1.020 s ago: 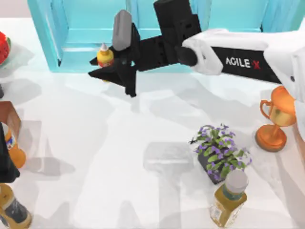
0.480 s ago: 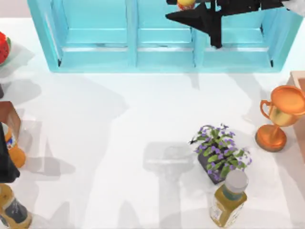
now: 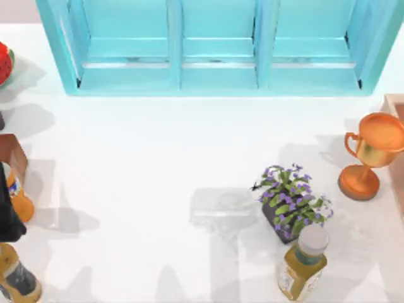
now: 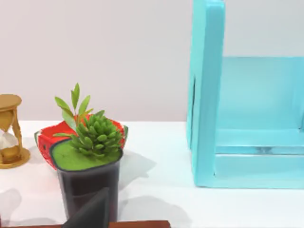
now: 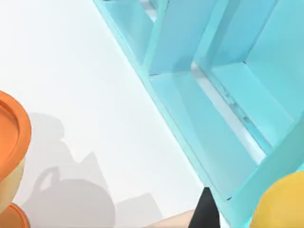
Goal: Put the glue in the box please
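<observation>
The big turquoise box [image 3: 218, 79] with upright partitions runs along the table's far edge; its side wall [image 4: 206, 95] stands close in the left wrist view. The right wrist view looks down into the box's compartments [image 5: 175, 42]. There a rounded yellow-orange body, the glue [image 5: 282, 204], sits very near the camera, with my right gripper [image 5: 256, 219] shut on it and one black finger [image 5: 206, 213] beside it, above the box's front edge. My left arm [image 3: 7, 208] is parked at the table's left edge.
An orange trophy [image 3: 369, 154], a purple-flowered plant [image 3: 291, 202] and an olive-yellow bottle [image 3: 303, 265] stand at the right. An orange bottle [image 3: 19, 199] and another bottle [image 3: 16, 278] stand at the left. A potted green plant [image 4: 90, 156], a piece of watermelon and an hourglass [image 4: 9, 130] are near the left gripper.
My right arm carried the glue from the front of the box's left compartment rightward and away over the box, then left the top view. The left arm has not moved.
</observation>
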`<state>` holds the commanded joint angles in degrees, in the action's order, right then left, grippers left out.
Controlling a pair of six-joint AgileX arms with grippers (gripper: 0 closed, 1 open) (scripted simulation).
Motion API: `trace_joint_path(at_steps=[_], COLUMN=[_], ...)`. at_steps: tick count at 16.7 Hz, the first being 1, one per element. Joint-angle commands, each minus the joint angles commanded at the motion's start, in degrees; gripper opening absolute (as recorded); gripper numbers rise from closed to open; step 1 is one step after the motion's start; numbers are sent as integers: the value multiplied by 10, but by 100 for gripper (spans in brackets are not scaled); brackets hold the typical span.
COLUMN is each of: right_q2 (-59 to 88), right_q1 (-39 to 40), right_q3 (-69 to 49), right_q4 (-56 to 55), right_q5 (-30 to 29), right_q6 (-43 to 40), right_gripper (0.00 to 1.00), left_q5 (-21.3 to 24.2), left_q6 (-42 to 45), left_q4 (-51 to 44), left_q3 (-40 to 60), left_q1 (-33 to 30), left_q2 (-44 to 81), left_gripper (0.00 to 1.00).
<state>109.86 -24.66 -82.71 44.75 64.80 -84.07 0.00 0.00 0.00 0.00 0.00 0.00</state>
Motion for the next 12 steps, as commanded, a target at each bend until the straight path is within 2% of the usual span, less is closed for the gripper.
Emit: trace_joint_path(at_steps=[3, 6, 9, 12], right_q2=[-10, -15, -18, -19], right_q1=[-135, -233, -286, -296], right_q3=[86, 156, 199, 208], right_q4=[98, 173, 217, 226], right_q5=[23, 41, 50, 52], right_q6=[-129, -235, -298, -312], right_gripper=[0, 0, 0, 0], left_q5=[0, 0, 0, 0], left_q6=[0, 0, 0, 0], left_q4=[0, 0, 0, 0], left_q3=[0, 0, 0, 0], left_q1=[0, 0, 0, 0], left_q2=[0, 0, 0, 0], left_gripper=[100, 100, 100, 100])
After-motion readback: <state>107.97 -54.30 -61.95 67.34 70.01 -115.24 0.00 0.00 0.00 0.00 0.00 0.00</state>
